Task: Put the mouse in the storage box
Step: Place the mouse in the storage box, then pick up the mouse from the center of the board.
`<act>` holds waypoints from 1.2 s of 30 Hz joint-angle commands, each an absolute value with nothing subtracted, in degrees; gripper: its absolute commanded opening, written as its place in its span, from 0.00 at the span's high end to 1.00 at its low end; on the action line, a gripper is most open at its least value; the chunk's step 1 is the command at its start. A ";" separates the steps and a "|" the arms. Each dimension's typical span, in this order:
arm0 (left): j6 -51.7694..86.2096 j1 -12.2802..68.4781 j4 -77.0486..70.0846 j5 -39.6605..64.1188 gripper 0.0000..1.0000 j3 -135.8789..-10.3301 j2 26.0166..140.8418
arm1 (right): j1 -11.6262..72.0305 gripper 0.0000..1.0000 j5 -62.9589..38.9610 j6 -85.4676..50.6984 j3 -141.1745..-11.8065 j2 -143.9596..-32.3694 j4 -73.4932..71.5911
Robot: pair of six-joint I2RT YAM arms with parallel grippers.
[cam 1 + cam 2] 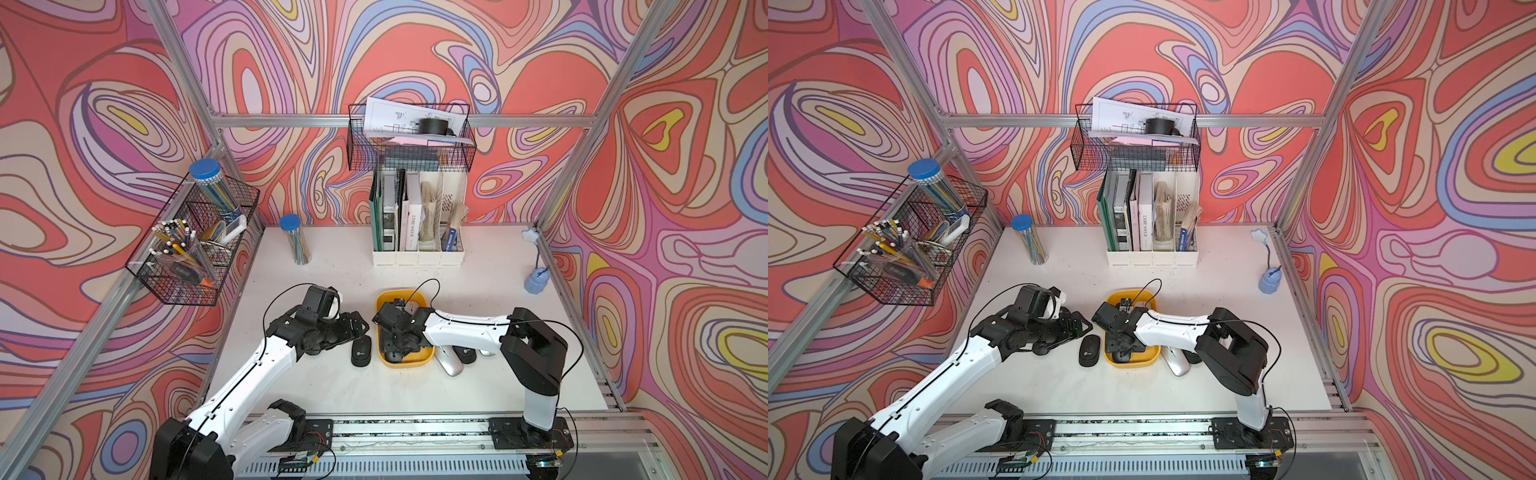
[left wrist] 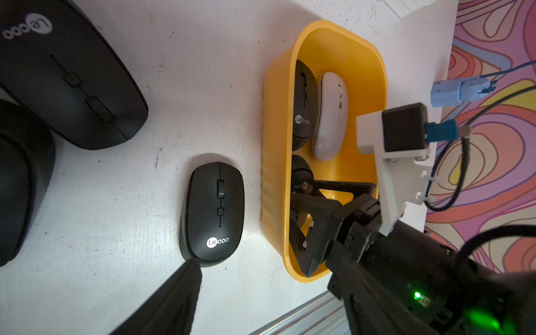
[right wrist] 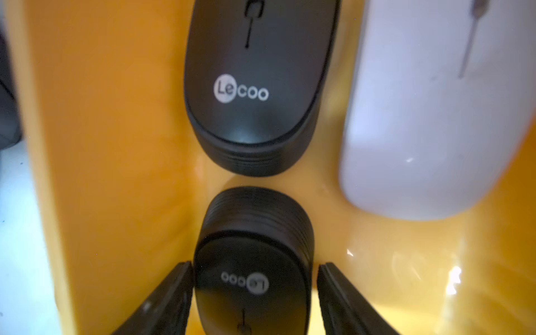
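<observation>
Mouse (image 3: pixel 252 246) down flat on the floor of the storage box (image 3: pixel 116 145), rear to rear with a second black mouse (image 3: pixel 255 87), white mouse (image 3: pixel 435 116) alongside. Straddled by the right gripper (image 3: pixel 255 264), jaws slightly apart, sliver of yellow showing at one side: looks like a low release, sparing it a drop. Outside the box, left gripper (image 1: pixel 358 327), spread open.
</observation>
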State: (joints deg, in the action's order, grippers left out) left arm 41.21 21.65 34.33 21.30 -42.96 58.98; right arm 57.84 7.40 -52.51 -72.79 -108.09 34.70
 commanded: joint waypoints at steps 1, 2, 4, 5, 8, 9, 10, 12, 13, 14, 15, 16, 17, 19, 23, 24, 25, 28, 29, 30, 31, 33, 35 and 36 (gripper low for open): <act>41.31 21.44 34.97 20.74 0.19 -42.39 57.40 | 58.20 0.30 10.35 -51.58 -74.97 -104.17 37.76; 41.31 21.43 35.16 20.74 0.19 -42.46 57.39 | 58.18 0.30 10.62 -51.59 -74.97 -103.75 38.25; 41.31 21.43 35.24 21.07 0.19 -42.48 57.47 | 58.19 0.30 11.18 -51.49 -75.24 -102.48 39.26; 41.31 21.42 35.26 21.13 0.19 -42.37 57.50 | 58.21 0.30 11.53 -51.42 -75.25 -101.89 39.81; 41.57 21.41 34.70 21.84 0.19 -42.03 57.65 | 58.24 0.30 14.47 -51.67 -75.17 -97.84 42.12; 41.64 21.46 34.35 22.49 0.19 -42.01 57.79 | 58.19 0.30 16.21 -51.84 -74.85 -96.37 43.54; 41.66 21.53 33.87 23.21 0.19 -41.95 57.96 | 58.10 0.29 19.24 -51.86 -74.43 -94.75 45.39; 41.75 21.81 32.65 24.83 0.20 -41.99 58.37 | 56.62 0.26 24.13 -51.62 -73.89 -92.44 49.89; 41.76 22.11 32.15 25.49 0.19 -42.05 58.72 | 54.69 0.25 24.75 -51.22 -73.03 -91.17 51.76; 41.64 22.63 31.77 25.95 0.19 -42.30 58.99 | 52.62 0.24 24.91 -50.64 -71.90 -89.94 52.55; 41.41 23.50 31.56 26.06 0.20 -42.81 59.37 | 50.23 0.24 25.20 -49.97 -69.92 -88.23 53.00; 41.24 24.53 31.64 25.73 0.20 -43.57 59.74 | 47.67 0.23 25.52 -49.18 -67.88 -86.42 53.30; 41.14 25.49 31.72 25.32 0.20 -44.12 60.01 | 45.53 0.23 25.70 -48.76 -66.33 -84.96 53.89; 41.13 27.48 31.74 24.54 0.20 -45.04 60.44 | 40.34 0.22 26.73 -47.85 -63.18 -81.82 55.33; 41.79 29.47 31.09 23.75 0.19 -45.61 60.79 | 32.64 0.21 26.21 -47.39 -59.60 -78.69 57.55; 41.96 29.77 30.88 23.77 0.20 -45.62 60.85 | 31.17 0.21 25.41 -46.56 -58.67 -78.41 57.25; 42.14 30.09 30.54 23.83 0.19 -45.51 60.99 | 30.05 0.21 24.74 -46.14 -57.85 -78.64 57.19; 42.65 31.28 29.25 24.71 0.19 -45.53 61.75 | 27.80 0.20 22.32 -43.51 -56.10 -79.83 56.05; 42.67 31.76 28.93 25.07 0.20 -45.61 62.18 | 27.17 0.20 21.88 -42.81 -55.58 -80.38 55.91; 42.63 32.31 28.61 25.53 0.20 -45.78 62.69 | 26.52 0.19 20.96 -42.13 -55.02 -80.92 55.37; 42.48 32.88 28.57 25.98 0.19 -46.04 63.23 | 26.20 0.19 19.77 -41.28 -54.28 -81.23 54.19; 42.28 33.64 28.25 26.36 0.19 -46.32 64.18 | 25.86 0.19 17.76 -40.42 -52.81 -81.13 51.78; 42.28 33.83 28.03 26.61 0.19 -46.32 64.93 | 25.72 0.19 15.83 -39.48 -51.79 -81.32 50.22; 42.32 33.92 27.97 26.72 0.19 -46.40 65.11 | 25.63 0.18 15.55 -39.17 -51.53 -81.42 49.82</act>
State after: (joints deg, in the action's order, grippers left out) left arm 42.24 33.58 29.19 25.67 -44.73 64.66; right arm 26.04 18.52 -41.52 -52.31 -81.03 52.86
